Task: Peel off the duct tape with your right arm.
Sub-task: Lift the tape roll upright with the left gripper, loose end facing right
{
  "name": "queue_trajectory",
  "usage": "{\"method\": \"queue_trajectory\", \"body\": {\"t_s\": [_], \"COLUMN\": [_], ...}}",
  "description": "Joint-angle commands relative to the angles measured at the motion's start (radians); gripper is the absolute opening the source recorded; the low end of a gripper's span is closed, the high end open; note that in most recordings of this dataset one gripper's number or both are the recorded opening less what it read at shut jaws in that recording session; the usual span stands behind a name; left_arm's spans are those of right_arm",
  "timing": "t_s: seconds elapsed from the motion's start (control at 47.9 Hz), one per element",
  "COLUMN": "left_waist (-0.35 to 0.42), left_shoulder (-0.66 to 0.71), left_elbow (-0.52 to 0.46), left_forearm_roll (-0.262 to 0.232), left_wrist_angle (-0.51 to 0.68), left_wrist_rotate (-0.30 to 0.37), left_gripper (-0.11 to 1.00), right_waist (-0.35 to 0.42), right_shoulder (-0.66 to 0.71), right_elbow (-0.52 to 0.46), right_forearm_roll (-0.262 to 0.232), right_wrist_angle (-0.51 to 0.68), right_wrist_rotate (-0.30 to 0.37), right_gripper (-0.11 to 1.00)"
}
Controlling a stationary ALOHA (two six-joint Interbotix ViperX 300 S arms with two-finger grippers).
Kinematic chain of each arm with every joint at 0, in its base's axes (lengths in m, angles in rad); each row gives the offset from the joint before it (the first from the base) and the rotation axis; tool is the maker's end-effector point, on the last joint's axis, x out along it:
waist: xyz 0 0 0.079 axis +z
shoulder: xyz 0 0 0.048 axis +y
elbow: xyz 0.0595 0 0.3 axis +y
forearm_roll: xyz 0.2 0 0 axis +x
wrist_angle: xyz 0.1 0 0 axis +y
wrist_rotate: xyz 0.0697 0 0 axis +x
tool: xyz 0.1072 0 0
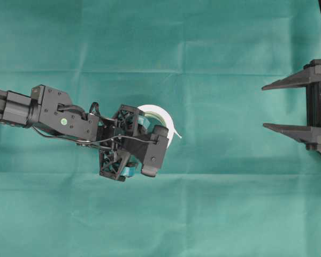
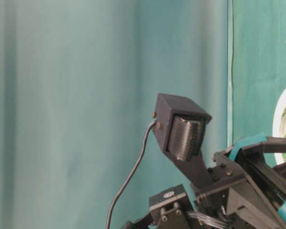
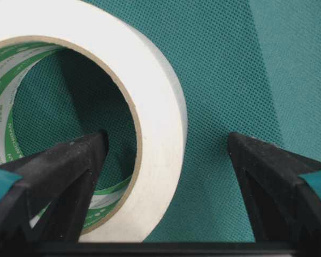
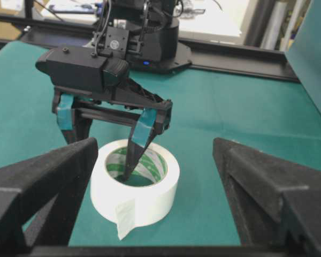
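Showing the duct tape (image 4: 135, 193)'s loose tab, right wrist view and overhead exterior view.

The duct tape (image 3: 155, 107) carries green "NICHIBAN" lettering, only partly legible, repeated around its inner core.

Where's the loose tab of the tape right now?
On the duct tape roll's near side in the right wrist view, the tab faces the right gripper.

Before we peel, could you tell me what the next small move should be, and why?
Probably close the left hand on the duct tape: its fingers straddle the roll's wall, one inside the core, still open. That would anchor the roll before the open right hand, still well clear, comes for the loose tab.
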Motion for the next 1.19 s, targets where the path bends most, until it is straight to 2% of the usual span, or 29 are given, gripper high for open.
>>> {"method": "queue_trajectory", "body": {"t_s": [0.0, 0.042, 0.209, 0.355, 0.648, 1.17], "left_waist": [0.006, 0.011, 0.012, 0.015, 0.005, -0.003], "left_shoulder": [-0.012, -0.012, -0.015, -0.02, -0.074, -0.224], "left_elbow": [-0.008, -0.011, -0.017, -0.023, -0.034, -0.129], "left_forearm_roll": [0.002, 0.002, 0.002, 0.005, 0.005, 0.003], "left_wrist_angle": [-0.002, -0.002, 0.014, 0.038, 0.086, 0.238], "left_wrist_rotate": [-0.003, -0.003, 0.002, 0.003, 0.038, 0.041], "left_gripper": [0.92, 0.84, 0.41, 0.24, 0.23, 0.23], "right_waist": [0.0, -0.002, -0.002, 0.0, 0.0, -0.002], "right_shoulder": [0.006, 0.006, 0.006, 0.006, 0.006, 0.006], "right_elbow": [-0.012, -0.012, -0.012, -0.009, -0.006, -0.003], "right_forearm_roll": [-0.002, 0.0, 0.0, 0.0, 0.0, 0.0], "right_wrist_angle": [-0.011, -0.011, -0.017, -0.023, -0.026, -0.026], "right_wrist_rotate": [0.002, 0.002, 0.002, 0.002, 0.002, 0.003], "right_gripper": [0.84, 0.84, 0.83, 0.83, 0.83, 0.83]}}
